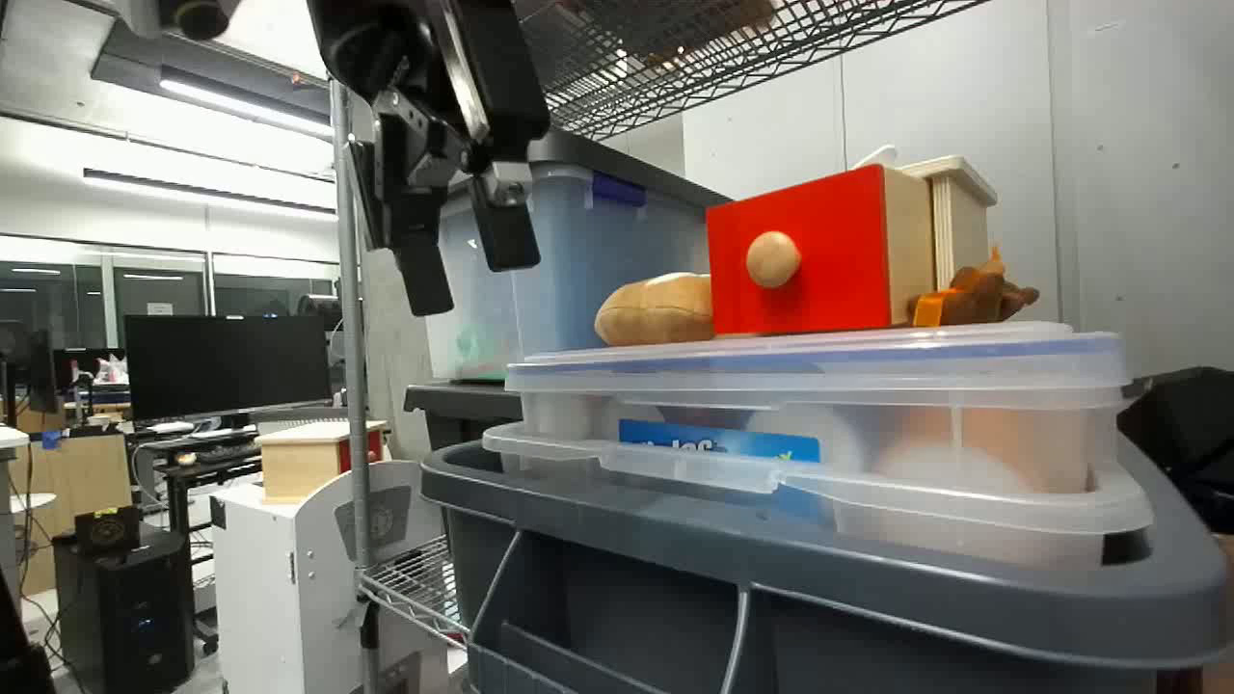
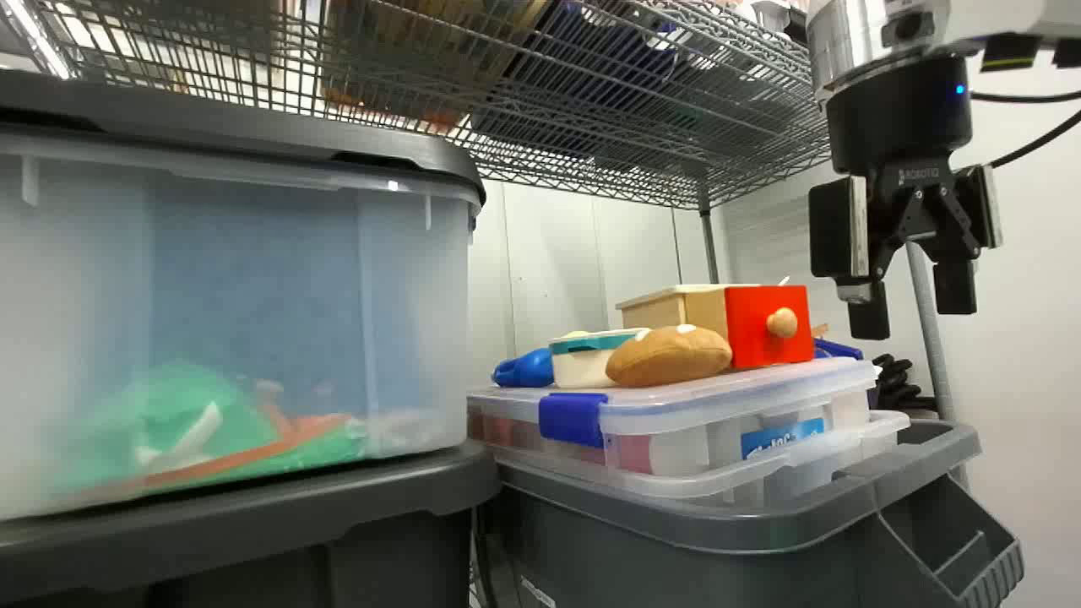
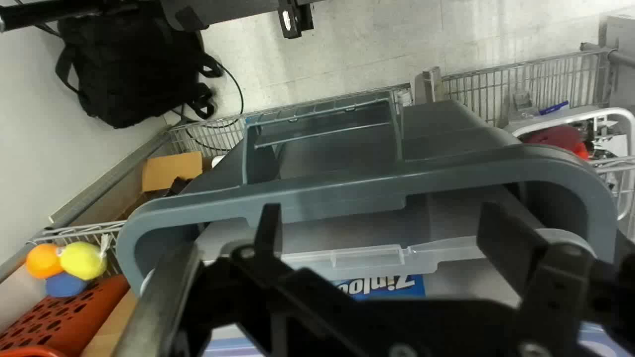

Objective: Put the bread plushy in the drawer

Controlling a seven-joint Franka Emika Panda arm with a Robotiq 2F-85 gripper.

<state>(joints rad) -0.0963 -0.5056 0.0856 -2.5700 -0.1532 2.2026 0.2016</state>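
The golden-tan bread plushy (image 1: 656, 310) lies on the clear bin lid beside the drawer (image 1: 829, 275), nearly touching its red front. In an exterior view the plushy (image 2: 667, 358) lies before the wooden side of the drawer (image 2: 750, 328). A plain wooden side shows between the red front and the lidded body behind, so the drawer appears partly pulled out; its inside is hidden. My gripper (image 1: 468, 258) hangs empty with fingers apart, above and clear of both. It also shows in an exterior view (image 2: 912, 304). In the wrist view its open fingers (image 3: 383, 230) frame only bins; plushy and drawer are out of view.
The clear bin (image 1: 819, 381) sits on a grey tote (image 1: 819, 540). A small orange-brown plush (image 1: 979, 297) lies beside the drawer. A teal-lidded box (image 2: 583, 353) and blue object (image 2: 525, 369) lie behind the plushy. A tall bin (image 2: 253, 312) and overhead wire shelf (image 2: 608, 110) bound the space.
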